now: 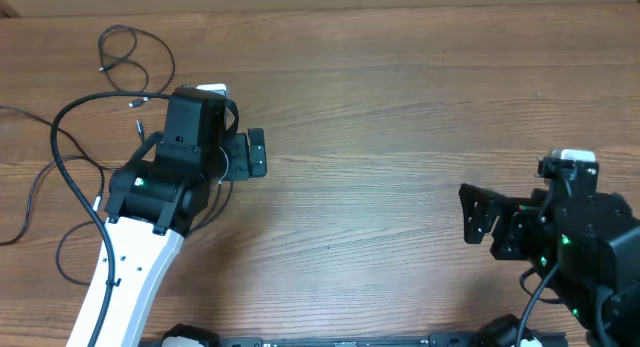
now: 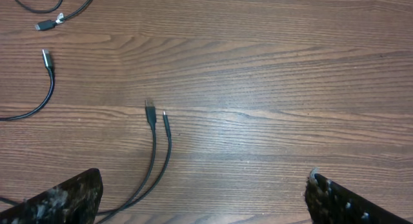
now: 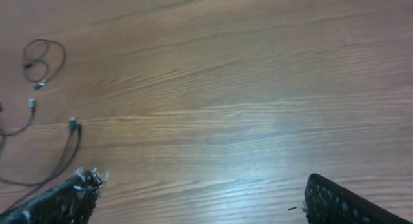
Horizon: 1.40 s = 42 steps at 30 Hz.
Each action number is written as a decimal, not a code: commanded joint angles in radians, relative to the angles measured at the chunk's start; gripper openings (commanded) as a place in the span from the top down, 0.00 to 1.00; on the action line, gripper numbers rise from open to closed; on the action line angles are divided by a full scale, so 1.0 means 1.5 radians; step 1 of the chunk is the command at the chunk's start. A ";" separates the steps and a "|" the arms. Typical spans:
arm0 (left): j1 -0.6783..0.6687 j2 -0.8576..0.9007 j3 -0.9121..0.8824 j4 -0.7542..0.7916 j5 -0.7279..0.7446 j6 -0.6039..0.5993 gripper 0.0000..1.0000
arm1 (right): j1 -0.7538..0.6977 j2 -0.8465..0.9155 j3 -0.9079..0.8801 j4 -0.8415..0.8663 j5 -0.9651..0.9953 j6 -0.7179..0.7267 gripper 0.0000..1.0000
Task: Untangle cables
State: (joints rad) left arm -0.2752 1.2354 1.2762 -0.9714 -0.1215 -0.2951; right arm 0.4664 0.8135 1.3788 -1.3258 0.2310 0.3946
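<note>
A: So, where do the thin black cables [image 2: 154,146] lie?

B: On the brown wood-grain table [image 1: 400,97], all in the left part of the overhead frame; loose loops run from the upper left down to the left edge, and some strands pass under the left arm's white link [image 1: 130,277].

A: And close up?

B: In the left wrist view two cable ends lie side by side at lower centre-left, plugs pointing to the top of the frame; another plug sits at the left edge, its cable curving away; a fourth lies in the upper left corner.

A: The left gripper [image 1: 257,154]?

B: It hangs just right of the cables in the overhead frame; its fingers [image 2: 64,198] stand wide apart at the bottom corners of its own view, with two cable ends and bare wood between them; they hold nothing.

A: The right gripper [image 1: 472,215]?

B: At the right side of the overhead frame, well apart from the cables; spread wide too, nothing in it; its view shows a small coil in the upper left and plugs at the left edge.

A: Any writing?

B: A white patch [image 1: 210,88] tops the left wrist and another [image 1: 575,155] the right; any print on them is too small to read.
</note>
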 commanded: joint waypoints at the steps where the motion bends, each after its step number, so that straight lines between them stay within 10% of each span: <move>1: -0.005 0.002 0.004 0.002 -0.011 -0.003 0.00 | 0.004 -0.006 -0.031 0.053 0.025 -0.101 0.00; 14: -0.005 0.002 0.005 0.002 -0.011 -0.003 0.00 | -0.309 -0.229 -0.378 0.407 -0.270 -0.345 0.00; 31: -0.005 0.002 0.005 0.002 -0.011 -0.003 0.00 | -0.293 -0.542 -0.770 0.696 -0.298 -0.351 0.00; 42: -0.005 0.002 0.005 0.002 -0.011 -0.003 0.00 | -0.277 -0.540 -0.905 0.897 -0.300 -0.348 0.00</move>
State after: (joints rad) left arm -0.2756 1.2358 1.2762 -0.9714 -0.1249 -0.2951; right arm 0.0433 0.0147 0.0669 -0.0254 -0.2134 -0.1307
